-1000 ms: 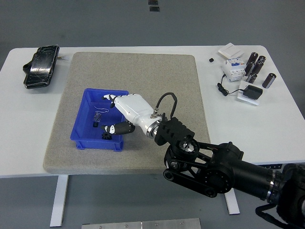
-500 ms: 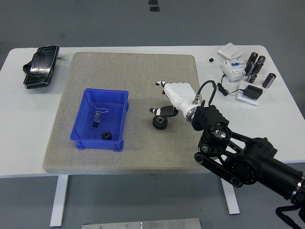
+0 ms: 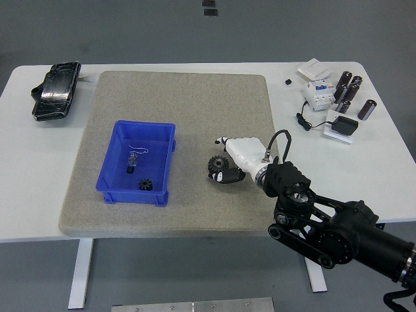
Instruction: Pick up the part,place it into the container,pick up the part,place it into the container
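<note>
**Ana:** Head view puts the right hand (image 3: 229,164) low on the grey mat (image 3: 182,97), at the black gear (image 3: 216,165); its white fingers (image 3: 222,140) stand open above and to the right of the gear and a dark-tipped digit sits against its lower edge; the grip is still open.

**Ben:** So the gear lies on the mat, right of the blue container (image 3: 138,162) and clear of its wall; what makes this pick good?

**Ana:** I'd judge it needs digits on opposite sides of the toothed rim before any lift; a pinch on one side would likely roll it; then raise it high enough to pass the container's near wall and release over bare floor, away from the small gear (image 3: 145,185) and the dark piece (image 3: 132,164) already inside.

**Ben:** Anything hidden?

**Ana:** The gear's lower edge is behind the hand; the thin pale thing in the container is too small to name; the left arm is out of the picture.
</note>
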